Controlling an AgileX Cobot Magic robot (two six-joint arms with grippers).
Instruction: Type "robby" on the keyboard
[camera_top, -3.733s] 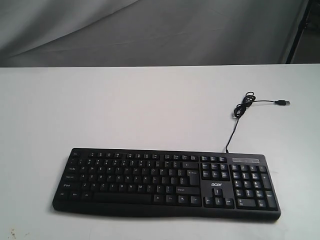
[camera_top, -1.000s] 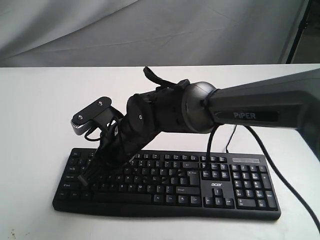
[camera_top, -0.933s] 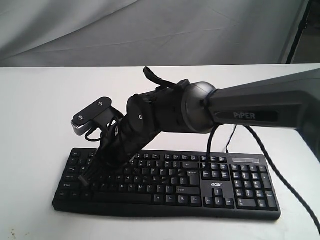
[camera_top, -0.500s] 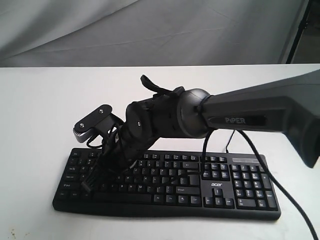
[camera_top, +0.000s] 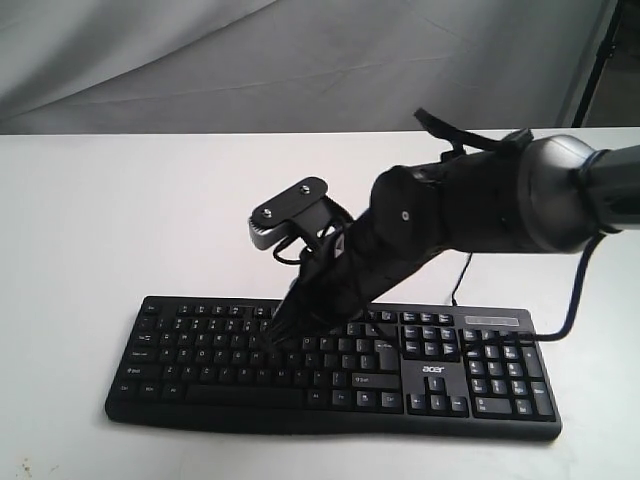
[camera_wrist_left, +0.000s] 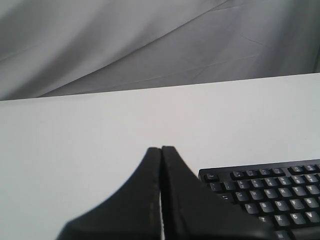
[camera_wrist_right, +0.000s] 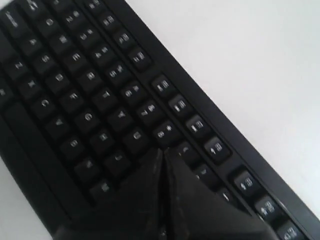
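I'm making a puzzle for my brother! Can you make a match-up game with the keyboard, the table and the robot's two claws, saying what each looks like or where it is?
Things:
1. keyboard
2. table
3. right claw
4. left claw

Descriptions:
A. white
B. shut, tips away from the keys
C. black with white letters
D. shut, tips down at the letter keys

Pairs: 1-C, 2-A, 3-D, 4-B.
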